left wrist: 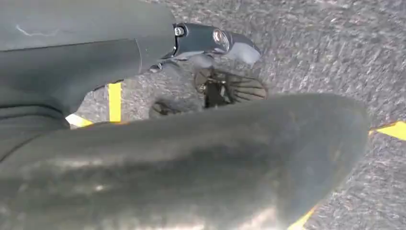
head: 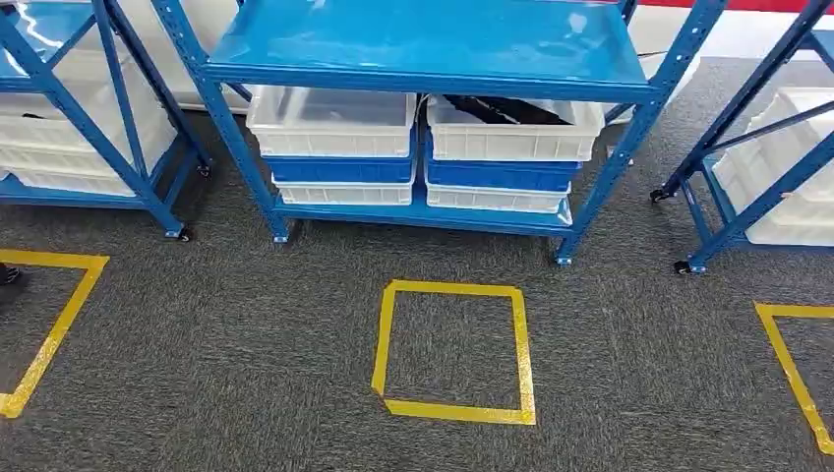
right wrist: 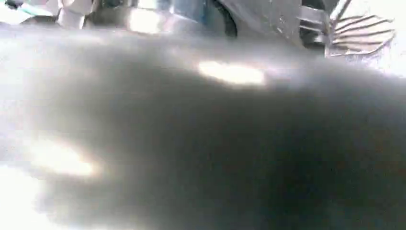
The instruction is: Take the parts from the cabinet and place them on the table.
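A blue cabinet rack (head: 433, 59) stands straight ahead in the head view. On its bottom shelf two stacks of bins sit side by side. The top white bin on the right (head: 511, 136) holds dark parts (head: 506, 108), half hidden by the shelf above. The top white bin on the left (head: 332, 123) looks empty. Under each is a blue bin (head: 342, 169), then another white one. My left hand (left wrist: 215, 40) hangs over grey carpet with nothing seen in it; its fingers are mostly hidden. My right hand (right wrist: 356, 33) is a large blurred shape, its ribbed cover barely visible.
A yellow taped square (head: 454, 349) marks the grey carpet in front of the rack. More blue racks with white bins stand at the left (head: 79, 98) and at the right (head: 777, 167), each with a taped square before it.
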Controlling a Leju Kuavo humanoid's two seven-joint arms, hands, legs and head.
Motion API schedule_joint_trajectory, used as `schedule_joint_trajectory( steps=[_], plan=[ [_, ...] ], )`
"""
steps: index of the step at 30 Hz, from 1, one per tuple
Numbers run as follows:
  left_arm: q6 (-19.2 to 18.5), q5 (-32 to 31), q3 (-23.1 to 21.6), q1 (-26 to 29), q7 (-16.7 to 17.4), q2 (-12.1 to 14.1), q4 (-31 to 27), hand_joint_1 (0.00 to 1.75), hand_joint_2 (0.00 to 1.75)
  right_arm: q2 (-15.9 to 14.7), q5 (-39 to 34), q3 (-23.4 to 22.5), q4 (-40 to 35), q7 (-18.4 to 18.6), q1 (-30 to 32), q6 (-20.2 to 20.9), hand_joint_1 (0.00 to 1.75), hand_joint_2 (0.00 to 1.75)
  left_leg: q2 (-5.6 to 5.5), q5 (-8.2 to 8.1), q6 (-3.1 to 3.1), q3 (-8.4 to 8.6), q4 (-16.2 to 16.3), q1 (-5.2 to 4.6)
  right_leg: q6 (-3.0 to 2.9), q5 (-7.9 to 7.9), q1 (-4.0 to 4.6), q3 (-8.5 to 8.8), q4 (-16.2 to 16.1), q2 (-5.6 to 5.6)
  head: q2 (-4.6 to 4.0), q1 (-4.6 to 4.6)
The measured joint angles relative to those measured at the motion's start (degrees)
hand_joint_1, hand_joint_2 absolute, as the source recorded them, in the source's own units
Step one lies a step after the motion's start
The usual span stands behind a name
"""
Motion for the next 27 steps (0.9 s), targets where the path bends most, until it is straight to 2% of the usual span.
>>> schedule_joint_trajectory(
  steps=[1, 2, 3, 4, 5, 6, 7, 8, 9, 10, 11, 12, 13, 14, 15, 16, 17, 18, 20, 21, 22, 23, 24, 25, 26, 27],
  plan=[
    [0.0, 0.0, 0.0, 0.19, 0.0, 0.02, 0.02, 0.0, 0.0, 0.02, 0.0, 0.0, 0.04, 0.0, 0.15, 0.0, 0.0, 0.0, -0.15, -0.56, 0.35, 1.48, -1.03, 0.01, -0.05, 0.61, 0.07, -3.63, 5.17, 0.04, 0.02, 0.06],
    [0.02, 0.0, 0.02, 0.22, 0.0, 0.02, 0.02, 0.0, 0.0, 0.0, 0.0, 0.0, 0.04, 0.0, 0.19, 0.0, 0.0, 0.0, -0.26, -1.07, 0.41, 2.65, -1.6, 0.06, -0.8, -0.34, 0.12, -6.04, 8.0, 0.1, 0.02, 0.11],
    [0.02, 0.0, 0.02, 0.28, 0.0, 0.02, 0.02, 0.0, 0.0, 0.0, 0.0, -0.02, 0.04, 0.0, 0.28, 0.0, 0.0, 0.0, -0.55, -1.92, 0.41, 4.58, -2.6, 0.04, -1.61, -3.3, 0.18, -8.99, 10.15, 0.18, 0.0, 0.09],
    [0.02, 0.0, 0.02, 0.34, 0.0, 0.02, 0.02, 0.0, 0.0, -0.02, 0.0, -0.02, 0.04, 0.02, 0.34, 0.0, 0.0, 0.0, -0.88, -2.69, 0.39, 6.22, -3.28, 0.04, -1.98, -6.15, 0.16, -10.84, 10.19, 0.18, 0.02, 0.09],
    [0.02, 0.0, 0.02, 0.38, 0.0, 0.02, 0.02, 0.0, 0.0, -0.02, 0.0, -0.04, 0.04, 0.04, 0.6, 0.0, 0.0, 0.0, -1.26, -3.62, 0.35, 8.12, -3.96, 0.08, -1.81, -9.08, 0.1, -12.51, 9.04, 0.17, 0.0, 0.11],
    [0.02, 0.0, 0.02, 0.42, 0.0, 0.02, 0.02, 0.0, 0.0, -0.04, 0.0, -0.04, 0.07, 0.04, 0.85, 0.0, 0.0, 0.0, -1.6, -4.56, 0.25, 9.88, -4.52, 0.11, -1.36, -10.71, -0.03, -13.54, 7.0, 0.17, 0.02, 0.15],
    [0.02, 0.0, 0.02, 0.57, 0.0, 0.0, 0.02, 0.0, 0.0, -0.07, 0.0, -0.09, 0.07, 0.04, 1.01, 0.0, 0.0, 0.0, -1.85, -5.5, 0.07, 11.56, -4.9, 0.18, -1.01, -10.19, -0.17, -14.27, 4.37, 0.16, 0.02, 0.16],
    [0.0, 0.0, 0.02, 0.7, 0.02, -0.02, 0.04, 0.0, 0.0, -0.09, 0.0, -0.17, 0.09, 0.04, 1.25, 0.0, 0.0, 0.0, -1.96, -6.9, -0.22, 13.45, -5.06, 0.29, 0.33, -5.72, -0.4, -15.16, 0.09, 0.12, 0.0, 0.18],
    [0.02, 0.0, 0.04, 1.06, 0.0, 0.0, 0.11, 0.0, 0.0, -0.07, 0.02, -0.35, 0.24, 0.04, 1.76, 0.0, 0.0, 0.0, -1.92, -8.27, -0.54, 13.46, -5.22, 0.23, 2.64, 2.3, -0.64, -15.83, -4.05, -0.13, 0.02, 0.22],
    [0.02, 0.0, 0.15, 0.91, 0.0, 0.04, 0.2, 0.0, 0.0, 0.0, 0.04, -0.46, 0.61, 0.06, 1.83, 0.0, 0.0, 0.0, -1.97, -10.0, -0.79, 15.85, -4.66, 0.04, 3.79, 9.58, -0.71, -16.03, -6.09, -0.84, 0.0, 0.34],
    [0.04, 0.0, 0.2, 1.06, 0.0, 0.09, 0.15, 0.0, 0.0, -0.02, 0.15, -0.46, 0.61, 0.04, 1.77, 0.0, 0.0, 0.0, -2.02, -11.22, -1.16, 16.92, -5.47, -0.09, 1.48, 8.99, -0.28, -14.16, -5.19, -1.15, 0.0, 0.51],
    [0.09, 0.0, 0.2, 0.93, 0.0, 0.13, 0.13, 0.0, 0.0, -0.02, 0.22, -0.48, 0.46, 0.04, 1.38, 0.0, 0.0, 0.0, -1.8, -12.22, -1.37, 18.46, -6.15, -0.06, -0.2, 8.33, -0.06, -13.51, -5.13, -0.52, 0.0, -0.26],
    [0.07, 0.0, 0.22, 0.56, -0.02, 0.13, 0.09, 0.0, 0.0, -0.04, 0.26, -0.5, 0.46, 0.09, 1.18, 0.0, 0.0, 0.0, -1.82, -11.24, -1.64, 19.09, -4.93, 0.18, -1.4, 7.38, -0.14, -12.94, -5.17, -0.41, 0.0, 0.01],
    [0.04, 0.0, 0.22, -0.1, 0.0, 0.13, 0.09, 0.0, 0.0, -0.07, 0.35, -0.5, 0.42, 0.06, 0.75, 0.0, 0.0, 0.0, -1.77, -9.21, -1.77, 17.46, -0.98, 0.3, -2.3, 6.77, -0.21, -11.65, -5.28, -0.28, 0.0, -0.04],
    [0.04, 0.0, 0.22, -0.56, -0.02, 0.11, 0.02, 0.0, 0.0, -0.09, 0.35, -0.52, 0.35, 0.02, 0.62, -0.02, 0.0, 0.0, -1.35, -7.01, -1.9, 14.22, 4.9, 0.57, -3.23, 6.06, -0.49, -10.59, -5.79, -0.07, 0.0, 0.05],
    [0.04, 0.0, 0.24, -0.58, -0.02, 0.0, 0.02, 0.0, 0.0, -0.09, 0.37, -0.55, 0.35, 0.0, 0.52, -0.02, 0.0, 0.0, -0.84, -5.56, -2.14, 10.44, 10.98, 0.55, -3.8, 5.0, -0.44, -9.23, -6.06, -0.21, 0.0, -0.24],
    [0.0, -0.02, 0.24, -0.64, 0.0, -0.07, 0.02, 0.0, 0.0, -0.15, 0.37, -0.57, 0.35, 0.0, 0.44, -0.02, 0.0, 0.0, -0.5, -6.76, -2.43, 6.47, 15.42, 0.57, -4.25, 3.99, -0.42, -7.86, -6.33, -0.18, 0.0, -0.37],
    [0.0, -0.09, 0.26, -0.64, 0.0, -0.07, 0.02, 0.0, 0.0, -0.15, 0.39, -0.59, 0.35, 0.0, 0.42, -0.04, 0.0, 0.0, -0.34, -9.41, -2.64, 3.54, 17.48, 0.6, -4.33, 3.02, -0.41, -6.34, -6.65, -0.03, 0.0, -0.41],
    [0.02, -0.09, 0.28, -0.34, 0.02, -0.07, 0.04, 0.0, 0.0, -0.13, 0.48, -0.68, 0.35, 0.0, 0.61, -0.04, 0.0, 0.0, -0.25, -16.26, -2.92, -1.25, 17.65, 0.61, -4.27, 0.92, -0.46, -2.82, -7.38, 0.48, 0.0, -0.46],
    [0.02, -0.11, 0.33, -0.08, 0.02, -0.07, 0.04, 0.0, 0.0, -0.11, 0.5, -0.74, 0.35, 0.04, 0.77, -0.04, 0.0, 0.0, -0.23, -18.29, -2.93, -3.22, 16.69, 0.62, -4.14, -0.19, -0.53, -1.26, -7.7, 0.75, 0.0, -0.41],
    [0.04, -0.39, 0.33, 0.13, 0.02, -0.02, 0.04, 0.0, 0.0, -0.07, 0.52, -0.74, 0.35, 0.04, 1.03, -0.04, 0.0, 0.0, -0.16, -18.08, -2.87, -4.9, 14.53, 0.61, -3.95, -1.4, -0.66, 0.38, -8.1, 0.88, 0.0, -0.41],
    [0.09, -0.55, 0.33, 0.31, 0.02, 0.02, 0.04, 0.0, 0.0, -0.04, 0.59, -0.76, 0.35, 0.04, 1.09, -0.04, 0.0, 0.0, 0.02, -14.95, -2.71, -6.0, 11.44, 0.61, -3.79, -2.6, -0.76, 2.27, -8.53, 0.93, 0.0, -0.46],
    [0.11, -0.63, 0.35, 0.54, 0.07, 0.04, 0.04, 0.0, 0.0, -0.04, 0.66, -0.76, 0.37, 0.04, 1.06, -0.04, 0.0, 0.0, 0.28, -7.31, -2.46, -6.56, 7.02, 0.58, -3.53, -3.83, -0.85, 4.26, -9.22, 0.79, 0.0, -0.45],
    [0.13, -0.7, 0.42, 1.11, 0.18, 0.02, 0.35, 0.0, 0.0, -0.04, 0.68, -0.83, 0.48, 0.04, 1.05, -0.04, 0.0, 0.0, 1.0, 3.82, -2.08, -6.73, 2.17, 0.46, -3.25, -4.59, -0.71, 6.36, -10.31, 0.89, 0.0, -0.41],
    [0.13, -0.7, 0.48, 0.89, 0.2, 0.02, 0.53, 0.0, 0.0, -0.04, 0.68, -0.85, 0.48, 0.04, 0.6, -0.04, 0.0, 0.0, 1.39, 9.08, -1.8, -6.28, -1.26, 0.36, -3.01, -5.14, -0.64, 7.61, -11.68, 1.16, 0.0, -0.65],
    [0.11, -0.72, 0.48, -0.22, 0.28, 0.04, 0.09, 0.0, 0.0, -0.07, 0.7, -0.85, 0.11, 0.02, -0.53, -0.04, 0.0, 0.0, 1.42, 8.8, -1.77, -5.26, -0.67, 0.21, -3.03, -7.24, -0.58, 9.95, -14.1, 1.55, 0.0, -1.13]
  ],
)
